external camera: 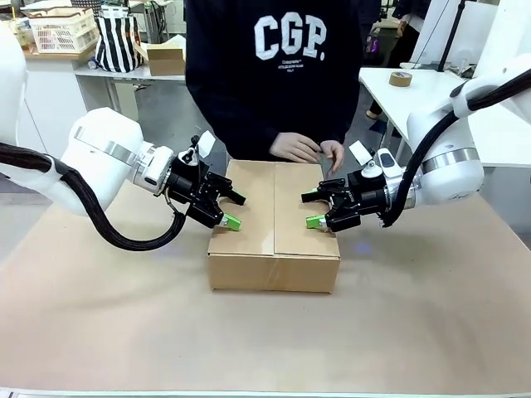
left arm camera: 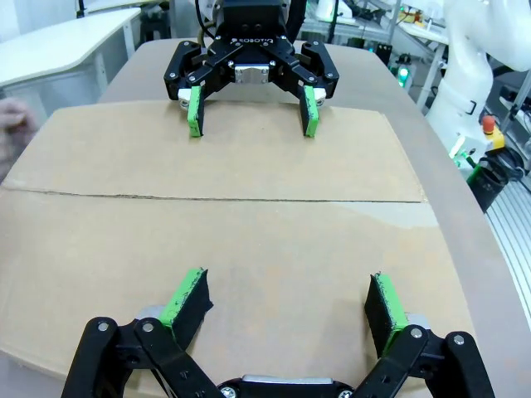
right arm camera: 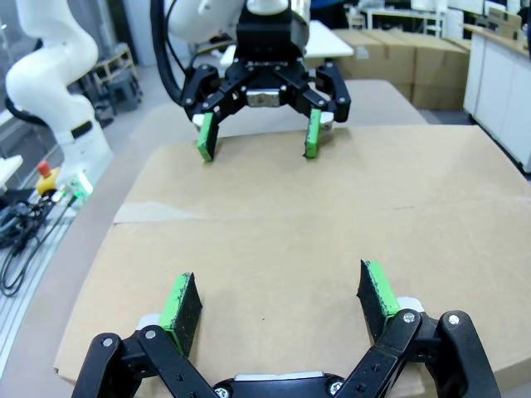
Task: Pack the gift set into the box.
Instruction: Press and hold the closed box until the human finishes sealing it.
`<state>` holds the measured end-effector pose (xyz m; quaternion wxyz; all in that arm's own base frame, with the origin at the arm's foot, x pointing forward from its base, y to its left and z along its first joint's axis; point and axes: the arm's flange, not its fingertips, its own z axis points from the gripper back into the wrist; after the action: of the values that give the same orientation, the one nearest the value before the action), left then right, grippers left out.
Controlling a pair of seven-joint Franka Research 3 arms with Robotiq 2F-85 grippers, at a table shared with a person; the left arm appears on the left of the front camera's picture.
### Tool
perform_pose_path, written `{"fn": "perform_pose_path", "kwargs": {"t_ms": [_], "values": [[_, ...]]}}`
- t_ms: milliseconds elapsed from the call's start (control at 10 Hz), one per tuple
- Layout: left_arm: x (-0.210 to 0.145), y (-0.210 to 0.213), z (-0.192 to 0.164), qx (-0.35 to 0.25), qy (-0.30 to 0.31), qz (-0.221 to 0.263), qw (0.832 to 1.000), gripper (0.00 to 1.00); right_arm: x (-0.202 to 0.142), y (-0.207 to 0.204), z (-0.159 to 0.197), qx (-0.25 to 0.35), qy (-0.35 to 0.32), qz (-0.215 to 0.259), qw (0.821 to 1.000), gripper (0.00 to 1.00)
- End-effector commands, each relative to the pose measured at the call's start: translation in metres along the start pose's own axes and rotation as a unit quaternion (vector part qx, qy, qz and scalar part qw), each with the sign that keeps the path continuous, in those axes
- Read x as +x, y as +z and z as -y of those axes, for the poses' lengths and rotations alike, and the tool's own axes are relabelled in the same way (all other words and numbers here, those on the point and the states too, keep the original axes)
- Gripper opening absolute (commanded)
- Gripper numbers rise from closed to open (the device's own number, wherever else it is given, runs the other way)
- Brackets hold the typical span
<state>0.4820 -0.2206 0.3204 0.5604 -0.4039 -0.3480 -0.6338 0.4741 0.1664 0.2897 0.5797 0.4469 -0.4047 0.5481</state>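
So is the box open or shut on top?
Shut. On the box, both top flaps lie flat and meet along a middle seam. Cannot tell whether it is taped.

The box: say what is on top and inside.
The box is shut; left pincer and right pincer, both open, over its flaps; a person's hands at the far edge. Inside is hidden.

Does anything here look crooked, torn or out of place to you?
Nothing stands out. The box sits flat on the table, flaps folded flat and meeting at a middle seam, no tears visible. The left gripper and right gripper hover open at either side; a person's hands rest at its far edge.
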Motion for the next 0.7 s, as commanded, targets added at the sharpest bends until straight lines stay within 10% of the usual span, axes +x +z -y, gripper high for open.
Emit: {"fn": "perform_pose_path", "kwargs": {"t_ms": [0,600], "values": [[-0.0035,-0.0018,0.0013,-0.002,-0.002,-0.002,1.000,1.00,-0.0020,-0.0003,-0.0012,0.000,0.003,-0.001,1.000,1.00],[-0.0035,-0.0018,0.0013,-0.002,-0.002,-0.002,1.000,1.00,-0.0020,-0.0003,-0.0012,0.000,0.003,-0.001,1.000,1.00]]}}
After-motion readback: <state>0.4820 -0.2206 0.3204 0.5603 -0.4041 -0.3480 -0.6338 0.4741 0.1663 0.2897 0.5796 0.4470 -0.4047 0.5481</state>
